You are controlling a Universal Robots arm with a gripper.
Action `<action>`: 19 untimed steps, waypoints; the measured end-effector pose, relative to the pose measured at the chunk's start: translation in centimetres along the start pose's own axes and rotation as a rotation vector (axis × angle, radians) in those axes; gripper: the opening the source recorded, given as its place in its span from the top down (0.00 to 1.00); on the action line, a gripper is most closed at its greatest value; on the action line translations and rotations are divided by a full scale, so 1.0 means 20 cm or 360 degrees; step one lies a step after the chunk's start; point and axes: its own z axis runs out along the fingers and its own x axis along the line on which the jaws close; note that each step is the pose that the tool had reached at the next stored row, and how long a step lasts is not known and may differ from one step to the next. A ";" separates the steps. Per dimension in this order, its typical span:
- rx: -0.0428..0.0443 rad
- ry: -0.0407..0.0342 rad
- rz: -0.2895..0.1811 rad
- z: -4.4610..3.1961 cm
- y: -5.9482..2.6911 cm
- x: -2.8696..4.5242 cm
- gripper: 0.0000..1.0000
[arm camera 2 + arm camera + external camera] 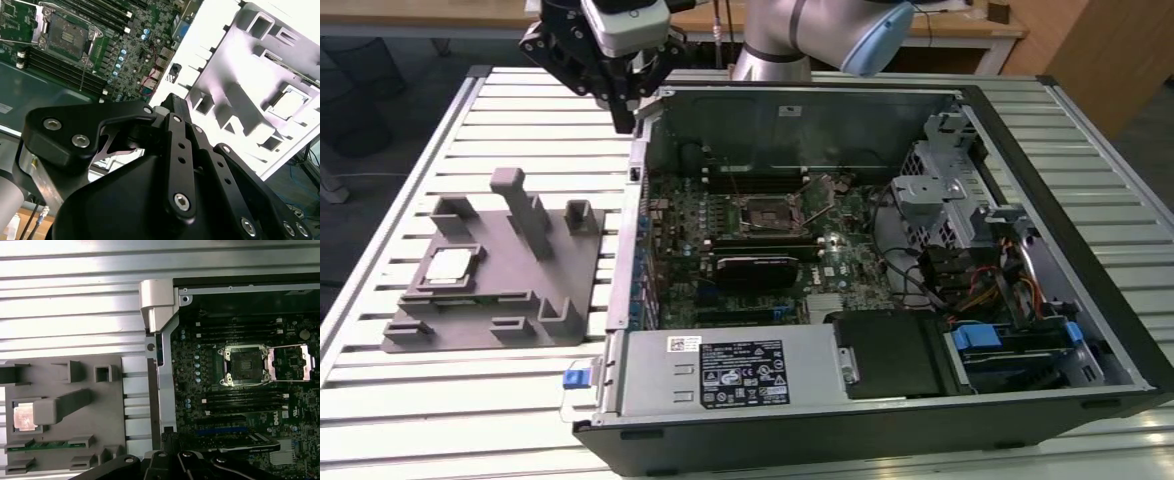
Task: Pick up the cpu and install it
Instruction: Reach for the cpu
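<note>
The cpu (pixel 450 266) is a small silvery square chip lying in a recess of the grey plastic fixture (pixel 520 300) on the exterior view's left; both wrist views also show the cpu (pixel 22 416) (pixel 290 102). My gripper (pixel 624 122) hangs high above the slatted table, beside the far left corner of the open computer case (pixel 1067 290), well apart from the chip. Its fingers are shut with nothing between them. Inside the case, the black cpu socket (pixel 767 210) on the motherboard stands uncovered, its metal frame swung open (pixel 245 365).
The fixture has several upright blocks (pixel 520 200) around the chip. The case's metal walls (pixel 640 200) rise between the fixture and the motherboard. A power supply (pixel 734 370), drive cage (pixel 947 180) and cables (pixel 987 290) crowd the case's near and right sides.
</note>
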 end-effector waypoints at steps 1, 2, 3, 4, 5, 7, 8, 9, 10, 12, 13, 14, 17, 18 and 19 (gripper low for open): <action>0.0000 0.0000 0.0000 0.000 0.000 0.005 0.89; 0.0000 0.0000 0.0000 0.000 -0.001 0.010 0.89; 0.0000 0.0000 0.0000 0.000 -0.001 0.014 0.89; 0.0000 0.0000 0.0000 0.000 -0.002 0.019 0.89; 0.0000 0.0000 0.0000 0.000 -0.002 0.024 0.89; 0.0000 0.0000 0.0000 0.000 -0.003 0.034 0.89; 0.0000 0.0000 0.0000 0.000 -0.003 0.039 0.89; 0.0000 0.0000 0.0000 0.000 -0.003 0.044 0.89; 0.0000 0.0000 0.0000 0.000 -0.004 0.048 0.89; 0.0000 0.0000 0.0000 0.001 -0.005 0.059 0.89; 0.0000 0.0000 0.0000 0.001 -0.005 0.064 0.89; 0.0000 0.0000 0.0000 0.000 -0.006 0.069 0.89; 0.0000 0.0000 0.0000 0.000 -0.007 0.086 0.89; 0.0000 0.0000 0.0000 0.000 -0.007 0.091 0.89; 0.0000 0.0000 0.0000 0.000 -0.008 0.097 0.89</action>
